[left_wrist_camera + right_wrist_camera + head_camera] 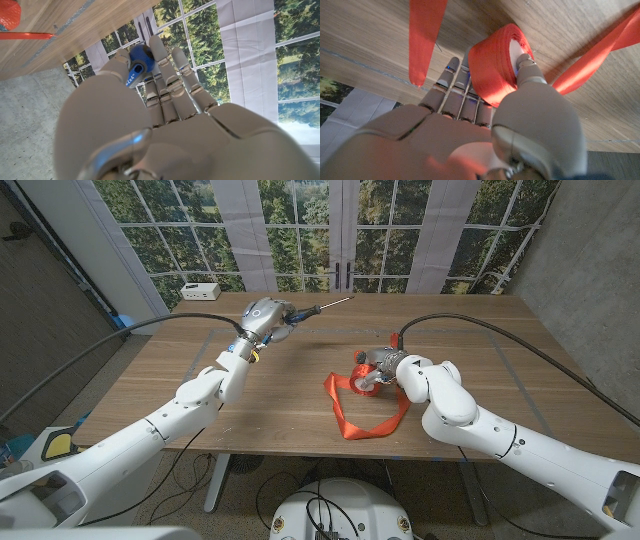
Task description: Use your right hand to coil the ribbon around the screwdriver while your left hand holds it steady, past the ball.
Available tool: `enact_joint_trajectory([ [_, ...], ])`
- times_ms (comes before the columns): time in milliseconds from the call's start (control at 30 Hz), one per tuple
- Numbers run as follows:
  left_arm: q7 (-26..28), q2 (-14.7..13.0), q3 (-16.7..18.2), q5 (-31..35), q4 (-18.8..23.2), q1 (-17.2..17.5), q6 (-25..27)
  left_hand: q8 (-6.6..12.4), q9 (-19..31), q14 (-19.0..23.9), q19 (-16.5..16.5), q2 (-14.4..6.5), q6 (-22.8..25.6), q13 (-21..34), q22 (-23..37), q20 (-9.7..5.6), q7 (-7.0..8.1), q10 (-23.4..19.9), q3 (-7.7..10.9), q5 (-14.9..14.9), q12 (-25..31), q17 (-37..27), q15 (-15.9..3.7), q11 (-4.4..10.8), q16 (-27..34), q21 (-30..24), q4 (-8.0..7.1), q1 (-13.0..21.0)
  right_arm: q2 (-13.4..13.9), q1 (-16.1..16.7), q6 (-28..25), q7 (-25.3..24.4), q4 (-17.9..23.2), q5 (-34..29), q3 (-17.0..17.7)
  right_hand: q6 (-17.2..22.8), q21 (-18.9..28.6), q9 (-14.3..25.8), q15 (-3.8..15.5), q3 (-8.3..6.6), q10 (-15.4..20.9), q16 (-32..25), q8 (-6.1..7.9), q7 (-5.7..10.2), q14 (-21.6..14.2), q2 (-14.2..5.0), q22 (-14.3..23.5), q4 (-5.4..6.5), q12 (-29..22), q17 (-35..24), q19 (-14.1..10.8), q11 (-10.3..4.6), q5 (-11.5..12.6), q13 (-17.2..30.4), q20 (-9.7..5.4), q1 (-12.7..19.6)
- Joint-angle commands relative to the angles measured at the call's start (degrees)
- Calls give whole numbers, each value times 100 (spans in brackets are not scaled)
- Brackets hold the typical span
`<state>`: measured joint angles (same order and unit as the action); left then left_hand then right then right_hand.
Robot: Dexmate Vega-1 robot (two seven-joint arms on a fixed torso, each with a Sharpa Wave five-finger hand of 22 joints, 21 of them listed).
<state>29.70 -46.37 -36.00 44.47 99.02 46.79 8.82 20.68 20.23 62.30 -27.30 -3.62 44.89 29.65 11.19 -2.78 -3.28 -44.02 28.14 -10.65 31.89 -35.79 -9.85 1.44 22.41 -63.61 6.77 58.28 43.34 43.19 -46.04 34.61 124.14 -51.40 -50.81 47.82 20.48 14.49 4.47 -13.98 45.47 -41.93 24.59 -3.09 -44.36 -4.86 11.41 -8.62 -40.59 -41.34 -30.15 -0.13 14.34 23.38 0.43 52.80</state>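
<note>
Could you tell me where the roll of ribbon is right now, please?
In the head view the ribbon roll sits right of the table's middle, the right hand closing on it, with loose ribbon looping toward the near edge.

A wooden table before a wall of forest-view windows.
The table [200,415] has a plank-grain top with faint pale tape lines. Behind it, a window backdrop [330,225] shows green trees through white frames, with pale curtain panels [245,230] hanging over it. A grey wall [590,270] stands to one side. A small white box [200,291] sits at the table's far edge.
</note>
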Motion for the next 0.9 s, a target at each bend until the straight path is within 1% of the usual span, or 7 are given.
enact_joint_trajectory([
  [33, -10, 29, -15, 33, -18, -29, -5, 570, 399, 103, 34, -574, 668, 862, -9, -17, 586, -1037, 98, -277, -16, -31, -337, 956, -43, -39, -5, 516, 106, 434, 232, -896, 66, 864, 529, 1066, 114, 244, 535, 6, 417, -278, 705, 198, -345, -494, 44, 152, -257, -245, -176, 74, -107, 204, 41, 255],
  [167, -12, 47, -30, 36, -48, -53, -18, 565, 391, 108, 38, -574, 672, 882, -14, -20, 597, -1036, 102, -276, -15, -42, -338, 964, -55, -56, -3, 515, 171, 752, 417, -1511, 164, 1396, 915, 1100, 192, 328, 517, -24, 533, -451, 781, 108, -483, -532, 68, 137, -345, -413, -289, 116, -154, 276, 57, 335],
  [300, -27, 69, -42, 26, -82, -86, -29, 559, 386, 111, 44, -573, 669, 880, -18, -21, 597, -1038, 105, -276, -25, -53, -338, 963, -67, -70, -1, 513, 243, 890, 410, -1922, 255, 1576, 1025, 1129, 249, 410, 492, -60, 605, -593, 851, 40, -527, -554, 92, 105, -412, -555, -342, 121, -180, 342, 76, 442],
  [433, -29, 100, -76, 34, -154, -155, -72, 558, 381, 118, 49, -572, 676, 898, -21, -23, 605, -1031, 108, -275, -25, -63, -339, 960, -76, -82, 0, 511, 253, 1256, 689, -2817, 297, 1852, 1335, 1111, 277, 489, 508, -59, 596, -686, 899, 19, -517, -565, 112, 127, -445, -646, -325, 116, -209, 401, 70, 475],
  [533, -54, 121, -90, 8, -204, -203, -104, 557, 380, 123, 52, -568, 677, 898, -24, -24, 609, -1038, 110, -275, -29, -71, -339, 951, -84, -93, 3, 511, 226, 1370, 640, -3336, 349, 1680, 1313, 1064, 276, 519, 509, -54, 560, -695, 901, 26, -469, -559, 119, 142, -448, -679, -290, 94, -220, 429, 52, 471],
  [700, -66, 150, -129, 28, -270, -280, -128, 556, 379, 126, 60, -568, 680, 897, -28, -22, 595, -1052, 114, -275, -36, -84, -338, 942, -98, -108, 4, 508, 165, 1577, 963, -4026, 330, 1937, 1539, 1047, 300, 597, 541, -53, 549, -744, 952, 55, -450, -567, 136, 175, -490, -748, -265, 57, -235, 500, 65, 478],
  [900, -53, 173, -158, 30, -326, -328, -154, 559, 378, 130, 62, -568, 695, 899, -32, -16, 594, -1049, 119, -274, -48, -98, -338, 950, -114, -126, 5, 505, 133, 1617, 884, -4357, 391, 1847, 1523, 1112, 355, 696, 511, -73, 672, -876, 1053, 22, -526, -553, 154, 134, -560, -815, -288, 46, -237, 532, 124, 589],
])
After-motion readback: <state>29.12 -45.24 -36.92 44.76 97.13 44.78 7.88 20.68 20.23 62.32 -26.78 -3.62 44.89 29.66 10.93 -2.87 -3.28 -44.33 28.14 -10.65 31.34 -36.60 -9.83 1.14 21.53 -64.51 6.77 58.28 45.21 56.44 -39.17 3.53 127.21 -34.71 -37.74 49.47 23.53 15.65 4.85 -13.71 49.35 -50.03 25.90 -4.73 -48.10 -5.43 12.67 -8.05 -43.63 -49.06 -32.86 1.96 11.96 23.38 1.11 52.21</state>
